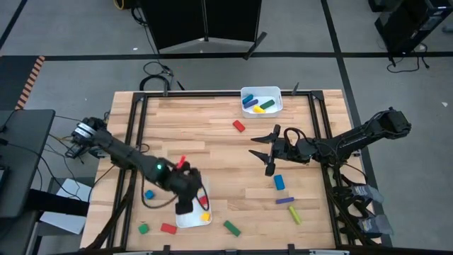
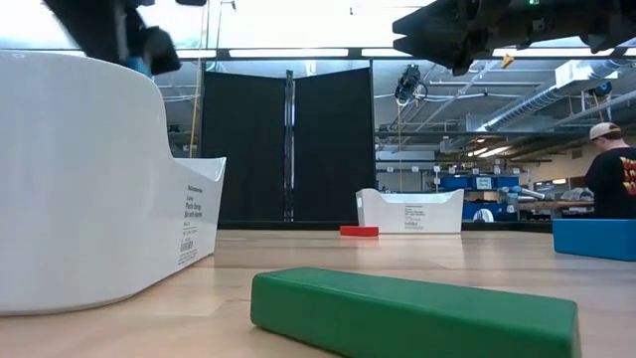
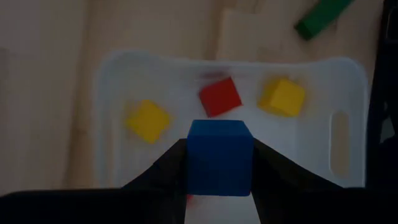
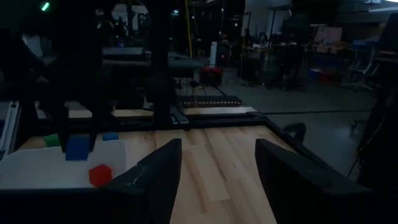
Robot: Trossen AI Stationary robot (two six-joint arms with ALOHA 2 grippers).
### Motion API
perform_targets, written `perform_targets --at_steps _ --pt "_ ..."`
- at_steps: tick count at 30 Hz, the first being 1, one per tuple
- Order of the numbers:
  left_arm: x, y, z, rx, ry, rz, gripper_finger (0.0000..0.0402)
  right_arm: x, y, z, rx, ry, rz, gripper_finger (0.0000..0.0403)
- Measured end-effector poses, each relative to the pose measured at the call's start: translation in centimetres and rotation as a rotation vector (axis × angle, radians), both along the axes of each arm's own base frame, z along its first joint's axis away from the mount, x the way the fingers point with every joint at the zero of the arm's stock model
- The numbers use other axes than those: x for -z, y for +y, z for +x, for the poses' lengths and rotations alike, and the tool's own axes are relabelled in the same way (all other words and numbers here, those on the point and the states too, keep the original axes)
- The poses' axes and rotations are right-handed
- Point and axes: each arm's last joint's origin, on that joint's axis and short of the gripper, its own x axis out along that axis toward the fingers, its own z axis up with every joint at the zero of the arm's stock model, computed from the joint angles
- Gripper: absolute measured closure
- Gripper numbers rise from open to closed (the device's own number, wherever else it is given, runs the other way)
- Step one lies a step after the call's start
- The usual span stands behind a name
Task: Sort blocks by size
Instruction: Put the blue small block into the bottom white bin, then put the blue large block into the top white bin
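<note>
The left gripper (image 3: 219, 186) hangs over the near white tray (image 1: 185, 219) at the table's front edge, its two dark fingers (image 3: 165, 171) pressed against the sides of a blue cube (image 3: 220, 157). Directly below that cube the tray holds a red cube (image 3: 219, 96) flanked by two yellow cubes, one (image 3: 147, 120) on one side and one (image 3: 283, 97) on the other, all lying apart from each other. Just outside the tray, beyond the gripper, lies a green bar (image 1: 231, 227); in the low view it fills the foreground (image 2: 412, 311). On the gripper's other side, near the front edge, sit a red block (image 1: 168, 228), a green cube (image 1: 144, 229) and a blue cube (image 1: 149, 194).

Farther back, the right gripper (image 1: 263, 153) hovers above the middle of the table with its fingers (image 4: 291, 174) spread wide and nothing between them. Just beside it, toward the front, lie a blue bar (image 1: 279, 183), a purple bar (image 1: 285, 200) and a lime-green bar (image 1: 294, 214). Behind it rests a red block (image 1: 239, 126), and at the far edge stands the far white tray (image 1: 277, 105), holding blue, yellow and green bars.
</note>
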Motion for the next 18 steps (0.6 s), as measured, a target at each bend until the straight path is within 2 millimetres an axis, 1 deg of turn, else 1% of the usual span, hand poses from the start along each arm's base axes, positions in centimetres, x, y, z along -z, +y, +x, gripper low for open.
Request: perform_targets --at_steps 4,5,6,8,11,13,15,18 --pt "2.3 -1.3 0.2 -0.015 0.051 0.005 0.0264 0.3 0.0 0.0 0.001 0.023 0.037 0.0182" --pt "2.7 -1.5 0.2 -0.014 0.063 0.010 0.0253 0.3 0.0 0.1 0.003 0.046 0.047 0.0180" --pt "3.0 -1.8 0.2 -0.012 0.075 0.016 0.0233 0.4 0.0 0.2 0.005 0.078 0.058 0.0178" --pt "3.5 -2.1 0.2 -0.006 0.089 0.025 0.0180 0.5 0.1 0.4 0.013 0.160 0.082 0.0172" --pt "3.5 -2.3 0.3 0.002 0.080 0.021 0.0105 0.6 0.4 0.5 0.029 0.319 0.127 0.0162" --pt "3.2 -2.3 0.4 0.000 0.043 0.015 0.0069 0.5 0.9 0.2 0.035 0.452 0.159 0.0154" --pt "2.7 -2.5 0.4 0.003 -0.009 0.020 0.0048 0.1 1.4 -0.3 0.038 0.579 0.210 0.0148" --pt "1.7 -2.9 0.1 0.013 -0.106 0.062 0.0038 -0.3 2.1 -1.7 0.089 0.765 0.312 0.0141"
